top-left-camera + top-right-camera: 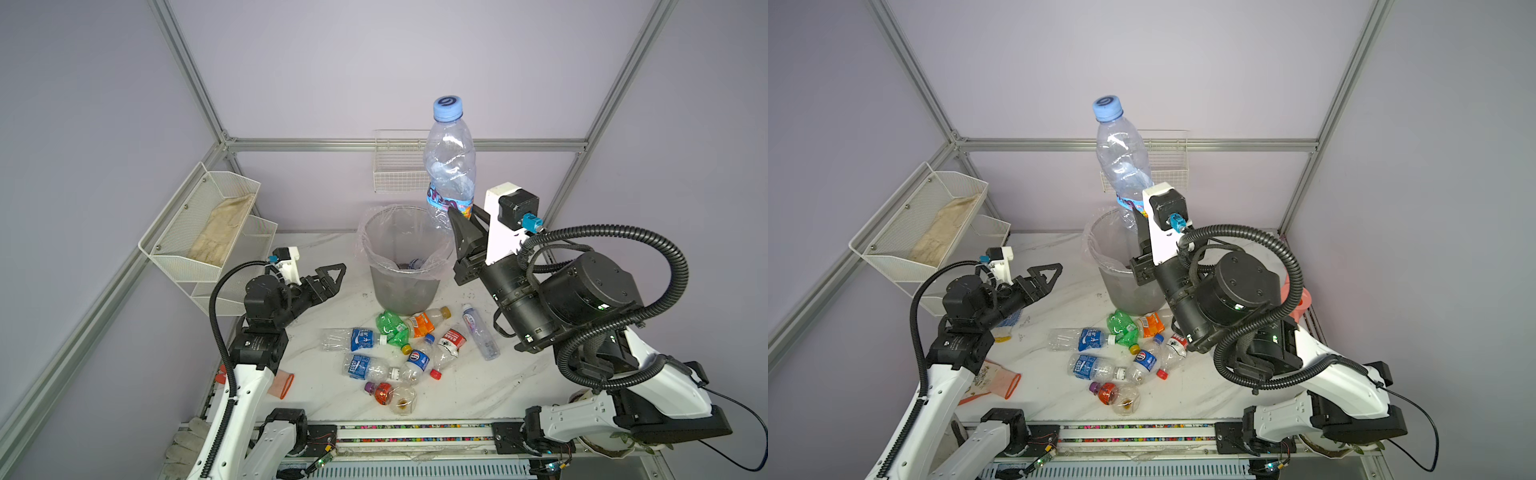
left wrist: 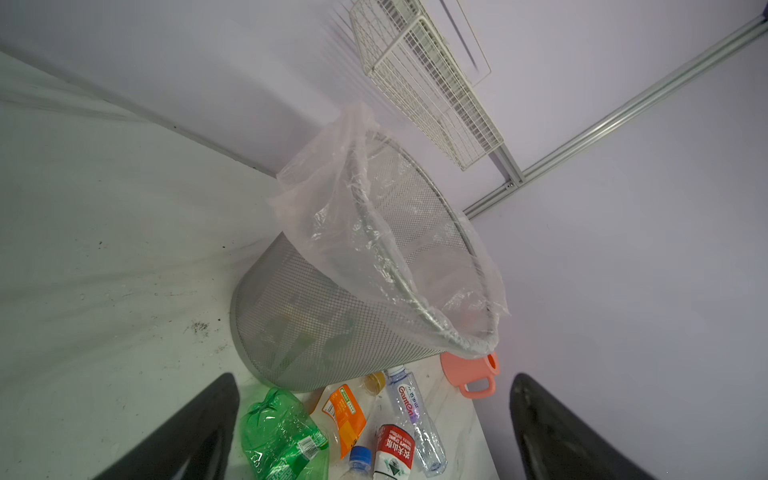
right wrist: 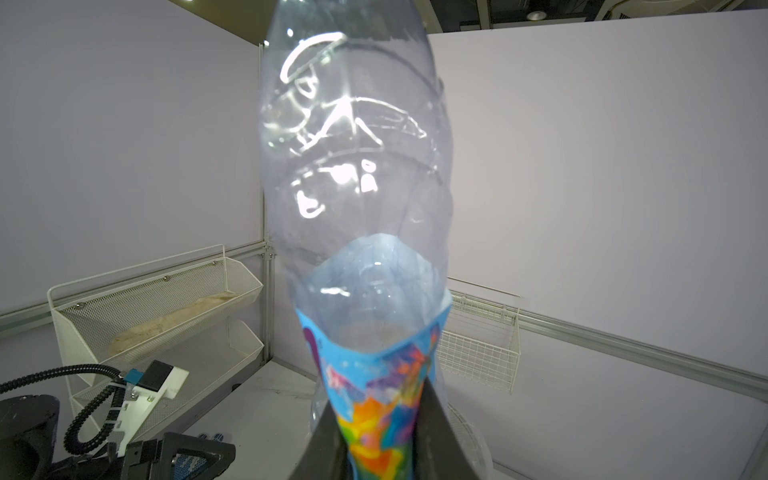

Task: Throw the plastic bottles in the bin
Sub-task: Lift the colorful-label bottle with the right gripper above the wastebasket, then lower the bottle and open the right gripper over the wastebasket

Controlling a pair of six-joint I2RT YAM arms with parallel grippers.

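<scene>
One tall clear blue-capped plastic bottle [image 1: 449, 166], squeezed upright in your right gripper [image 1: 464, 212], sits above the round grey bin [image 1: 399, 291] mid-picture.

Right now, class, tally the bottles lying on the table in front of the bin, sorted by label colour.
Blue-label bottles: 3
Red- or orange-label bottles: 3
All-green bottle: 1
Pale-label bottle: 1
Total: 8
</scene>
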